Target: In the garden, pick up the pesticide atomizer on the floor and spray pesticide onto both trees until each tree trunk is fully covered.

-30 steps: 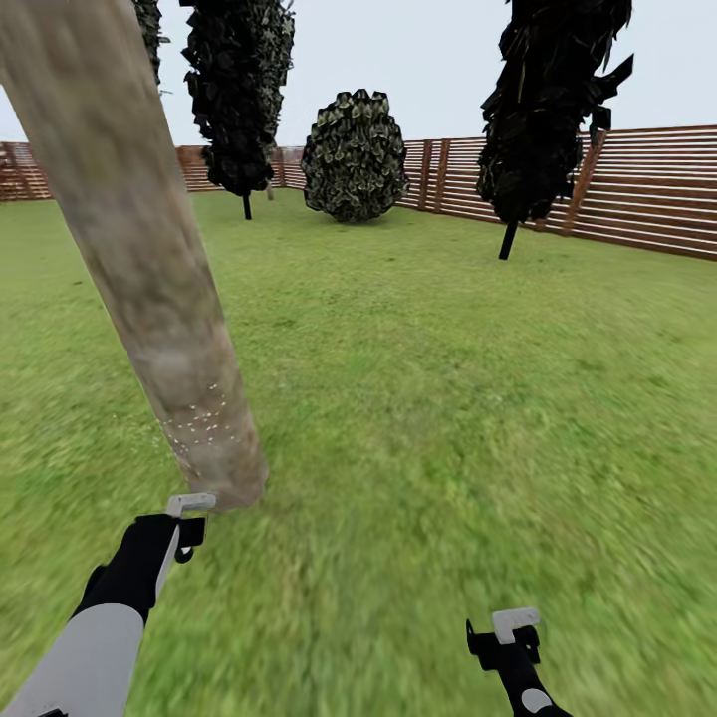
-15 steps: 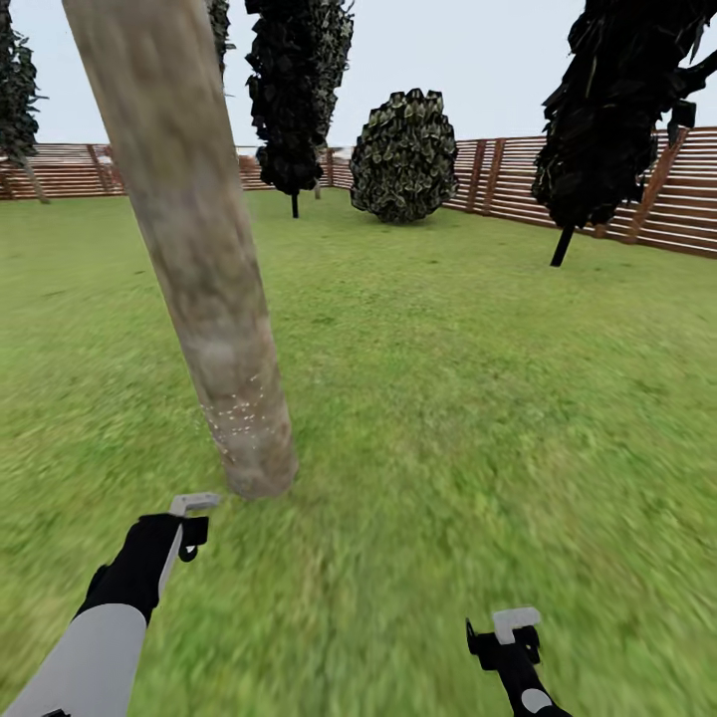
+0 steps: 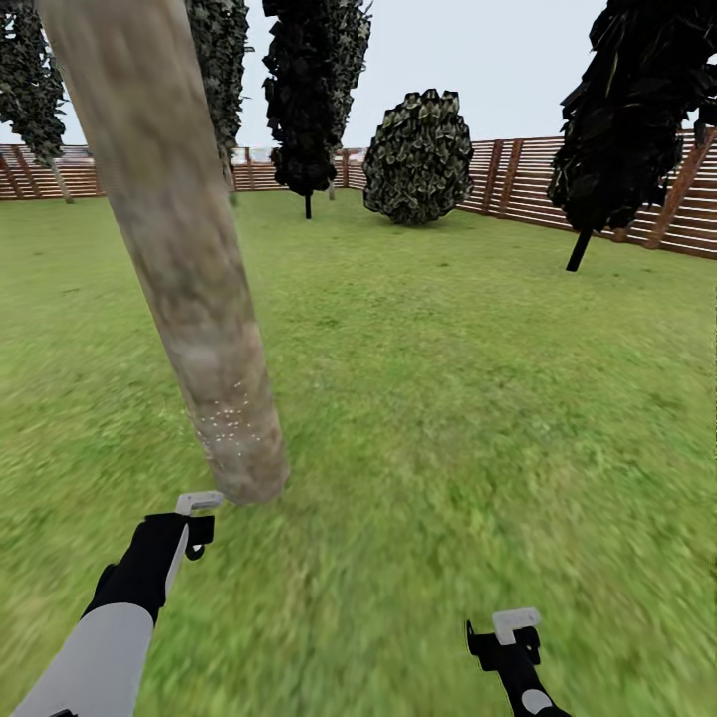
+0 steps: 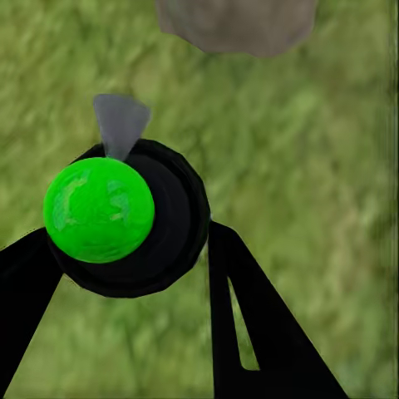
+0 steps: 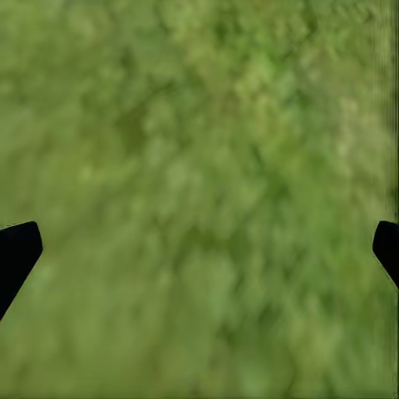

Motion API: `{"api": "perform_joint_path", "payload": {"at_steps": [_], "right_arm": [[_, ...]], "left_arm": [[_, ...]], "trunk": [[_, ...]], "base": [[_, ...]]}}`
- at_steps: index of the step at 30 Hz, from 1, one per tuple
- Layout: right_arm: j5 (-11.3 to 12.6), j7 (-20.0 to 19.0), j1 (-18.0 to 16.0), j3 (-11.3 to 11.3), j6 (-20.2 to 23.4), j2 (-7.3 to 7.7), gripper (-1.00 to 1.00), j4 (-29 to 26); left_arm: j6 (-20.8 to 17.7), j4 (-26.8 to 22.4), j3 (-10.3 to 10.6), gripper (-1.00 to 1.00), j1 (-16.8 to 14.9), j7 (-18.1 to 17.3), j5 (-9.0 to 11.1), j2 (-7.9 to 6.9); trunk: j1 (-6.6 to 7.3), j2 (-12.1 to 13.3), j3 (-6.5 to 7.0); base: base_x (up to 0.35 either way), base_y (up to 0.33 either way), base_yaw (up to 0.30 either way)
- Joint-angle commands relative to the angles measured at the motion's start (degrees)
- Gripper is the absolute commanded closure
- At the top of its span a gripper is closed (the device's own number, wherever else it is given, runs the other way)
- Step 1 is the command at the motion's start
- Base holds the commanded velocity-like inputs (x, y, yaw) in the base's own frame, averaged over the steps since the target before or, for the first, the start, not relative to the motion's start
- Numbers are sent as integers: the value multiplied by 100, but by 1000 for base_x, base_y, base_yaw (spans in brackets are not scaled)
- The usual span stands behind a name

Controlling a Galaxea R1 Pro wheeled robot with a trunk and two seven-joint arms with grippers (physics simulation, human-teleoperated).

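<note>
We grip the sprayer (image 4: pixel 125 218) in our left hand (image 4: pixel 133 274) near the tree trunk (image 3: pixel 189 289) – nozzle aimed at its base – while our right hand (image 5: pixel 199 249) hangs released.

The tree trunk (image 3: pixel 189 289) stands at the left of the frame on the lawn (image 3: pixel 448 398). The fence (image 3: pixel 518 179) runs behind, with a bush (image 3: pixel 418 156) before it.
</note>
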State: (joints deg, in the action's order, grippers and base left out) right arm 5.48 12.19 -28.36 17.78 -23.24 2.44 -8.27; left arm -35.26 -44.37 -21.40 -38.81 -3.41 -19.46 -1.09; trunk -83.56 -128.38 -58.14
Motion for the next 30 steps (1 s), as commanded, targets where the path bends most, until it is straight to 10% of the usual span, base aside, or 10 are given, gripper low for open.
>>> {"api": "perform_joint_path", "payload": {"at_steps": [1, 15, 30], "right_arm": [[58, 12, -2, 50, -17, 2, -100, 1], [59, 12, -2, 50, -14, 2, -100, 1], [51, 12, -2, 50, -14, 1, -100, 1]], "left_arm": [[-30, -16, -14, 100, -2, -42, -49, 3], [-34, -22, -31, 100, -3, -37, -49, 3], [-34, -19, -31, 100, -1, -45, -48, 12]], "trunk": [[1, -2, -5], [1, -2, -5], [1, -2, -5]], "base": [[17, -278, 0], [137, -266, 4], [140, -261, 253]]}}
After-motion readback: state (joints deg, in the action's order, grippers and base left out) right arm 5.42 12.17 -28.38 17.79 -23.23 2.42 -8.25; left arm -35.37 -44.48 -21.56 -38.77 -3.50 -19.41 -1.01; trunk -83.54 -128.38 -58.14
